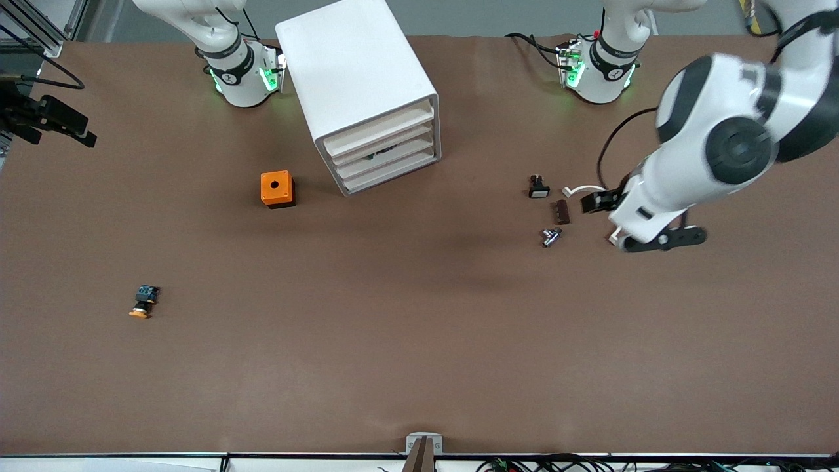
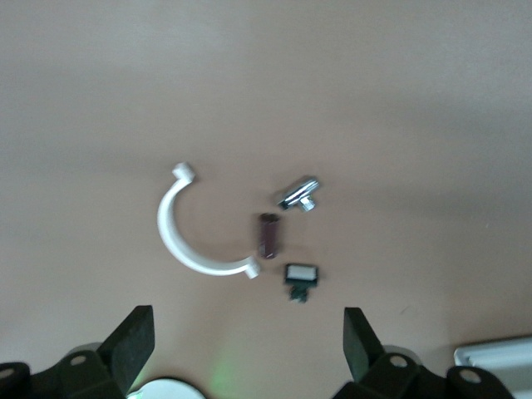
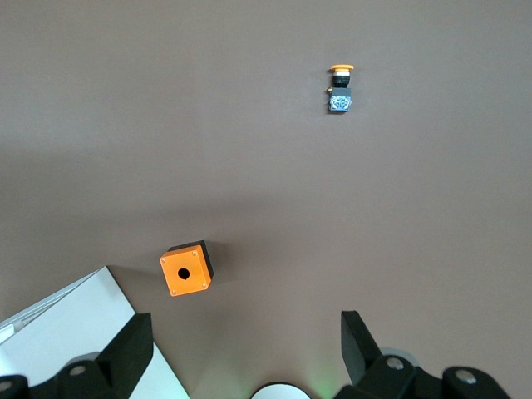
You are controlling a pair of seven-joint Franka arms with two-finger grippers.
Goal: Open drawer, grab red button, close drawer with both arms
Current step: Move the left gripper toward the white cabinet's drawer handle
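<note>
The shallow white tray-like drawer [image 1: 383, 149], the middle of three alike, sits shut in the big white boxy cabinet [image 1: 354, 78] between my two bases. Through the gap at its front something small and dark shows, but I cannot tell what it is. I see no red-capped button anywhere on the table. No writing or label can be read on the cabinet or on anything else.

Just beside the cabinet, toward my right arm's end, stands a small orange box with a round hole [image 1: 277, 189]. Nearer the front camera lies a push-button with an orange cap [image 1: 143, 302], well apart from the box.

My left hand [image 2: 245, 345] hangs open and empty over a cluster of small parts: a white curved plastic clip [image 2: 187, 233], a dark brown bar [image 2: 268, 235], a shiny metal piece [image 2: 299, 194] and a black-and-white rectangular switch [image 2: 301, 274].

My right hand [image 3: 245, 345] waits open and empty, up over the brown table [image 1: 419, 341] near the orange box.
</note>
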